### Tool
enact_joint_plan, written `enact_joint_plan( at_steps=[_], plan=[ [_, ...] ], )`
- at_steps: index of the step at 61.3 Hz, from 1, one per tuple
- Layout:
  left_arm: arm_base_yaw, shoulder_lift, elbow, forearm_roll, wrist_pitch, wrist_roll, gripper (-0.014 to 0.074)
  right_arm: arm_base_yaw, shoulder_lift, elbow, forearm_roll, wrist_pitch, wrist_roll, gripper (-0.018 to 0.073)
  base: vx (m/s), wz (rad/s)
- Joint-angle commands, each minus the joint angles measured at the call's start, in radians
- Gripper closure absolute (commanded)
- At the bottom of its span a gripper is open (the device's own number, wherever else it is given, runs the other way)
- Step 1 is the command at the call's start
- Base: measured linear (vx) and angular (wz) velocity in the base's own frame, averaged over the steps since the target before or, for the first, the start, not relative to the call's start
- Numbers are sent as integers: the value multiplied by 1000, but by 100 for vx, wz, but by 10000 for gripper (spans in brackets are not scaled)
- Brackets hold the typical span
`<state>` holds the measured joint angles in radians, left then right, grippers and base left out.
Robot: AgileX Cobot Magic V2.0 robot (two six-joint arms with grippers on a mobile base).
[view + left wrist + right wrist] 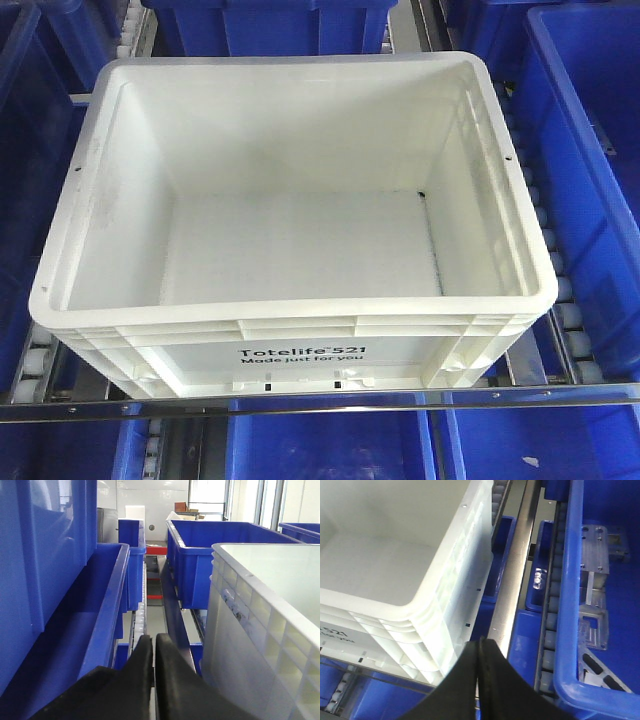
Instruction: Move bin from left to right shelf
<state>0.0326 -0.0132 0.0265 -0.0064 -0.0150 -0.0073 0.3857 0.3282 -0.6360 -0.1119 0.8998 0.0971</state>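
Reading "Totelife 521 Made just for you", white bin [290,200]; both hands [152,645] [480,647] pinched closed, empty.

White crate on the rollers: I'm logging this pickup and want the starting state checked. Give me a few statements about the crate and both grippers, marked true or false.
1. The white crate is empty. True.
2. The left gripper is clamped on the crate's rim. False: its fingers are pressed together beside the crate's outer wall, holding nothing.
3. Blue bins stand beside the crate. True.
4. The right gripper is wide open. False: its fingers are closed together, near the crate's front corner.
5. The crate's printed side faces the front-facing camera. True: "Totelife 521" shows on the near wall.
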Motion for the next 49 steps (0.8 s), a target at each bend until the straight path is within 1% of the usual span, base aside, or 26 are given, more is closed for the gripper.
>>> enact_joint_plan(
  at_steps=[1,6,11,18,24,30,37,40,49],
  plan=[
    [3,-10,-22,-1,-76,-8,602,2,11,21,12,-123,-1,568,0,0],
    [3,-10,-22,-1,-76,-8,602,-1,-4,96,17,-235,-1,568,0,0],
    [3,-10,-22,-1,-76,-8,602,-43,-47,202,16,-382,-6,568,0,0],
    [3,-10,-22,-1,-76,-8,602,-140,-143,373,19,-620,2,568,0,0],
    [3,-10,-22,-1,-76,-8,602,-229,-226,502,44,-776,4,568,0,0],
    [3,-10,-22,-1,-76,-8,602,-312,-290,603,47,-891,4,568,0,0],
    [3,-10,-22,-1,-76,-8,602,-388,-333,677,67,-963,10,568,0,0],
    [3,-10,-22,-1,-76,-8,602,-410,-351,674,68,-926,7,568,0,0],
    [3,-10,-22,-1,-76,-8,602,-405,-354,674,61,-922,-16,568,0,0]
  ],
)
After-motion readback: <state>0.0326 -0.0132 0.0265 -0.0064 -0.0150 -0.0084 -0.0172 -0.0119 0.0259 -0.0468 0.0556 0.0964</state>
